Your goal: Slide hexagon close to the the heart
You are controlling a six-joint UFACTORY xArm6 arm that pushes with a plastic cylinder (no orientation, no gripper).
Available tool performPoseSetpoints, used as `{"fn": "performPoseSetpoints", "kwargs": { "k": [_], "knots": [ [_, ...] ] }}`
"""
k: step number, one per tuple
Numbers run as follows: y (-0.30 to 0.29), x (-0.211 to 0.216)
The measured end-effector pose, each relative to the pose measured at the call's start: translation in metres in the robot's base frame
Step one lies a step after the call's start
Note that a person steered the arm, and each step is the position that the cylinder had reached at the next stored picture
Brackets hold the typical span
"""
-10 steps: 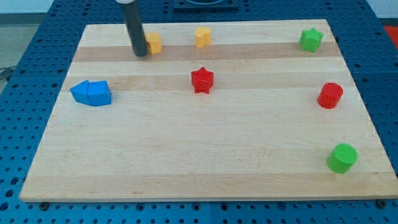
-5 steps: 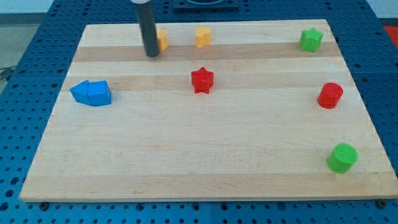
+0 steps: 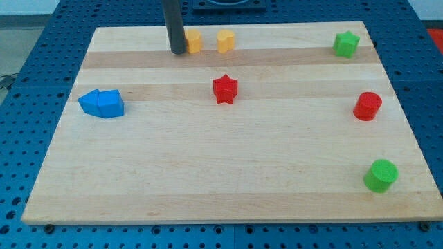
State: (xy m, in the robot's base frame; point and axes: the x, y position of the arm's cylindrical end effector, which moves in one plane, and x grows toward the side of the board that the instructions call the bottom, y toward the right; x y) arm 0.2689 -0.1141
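Observation:
A yellow hexagon block (image 3: 194, 41) lies near the view's top, a little left of centre. A yellow heart block (image 3: 225, 41) lies just to its right with a small gap between them. My tip (image 3: 178, 51) touches the hexagon's left side, and the dark rod hides part of that side.
Two blue blocks (image 3: 102, 103) sit pressed together at the left. A red star (image 3: 225, 89) is below the heart. A green star (image 3: 346, 44) is at the top right, a red cylinder (image 3: 367, 106) at the right, a green cylinder (image 3: 381, 175) at the bottom right.
My tip has moved right and slightly up along the board's top, pushing the yellow hexagon right, closer to the heart. The other blocks have not moved.

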Motion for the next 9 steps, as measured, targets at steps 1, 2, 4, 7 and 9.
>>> {"fn": "performPoseSetpoints", "kwargs": {
  "k": [1,2,4,7,9],
  "knots": [
    [-0.037,0.000],
    [-0.047,0.001],
    [-0.027,-0.031],
    [0.006,-0.024],
    [0.028,-0.024]
  ]
}}
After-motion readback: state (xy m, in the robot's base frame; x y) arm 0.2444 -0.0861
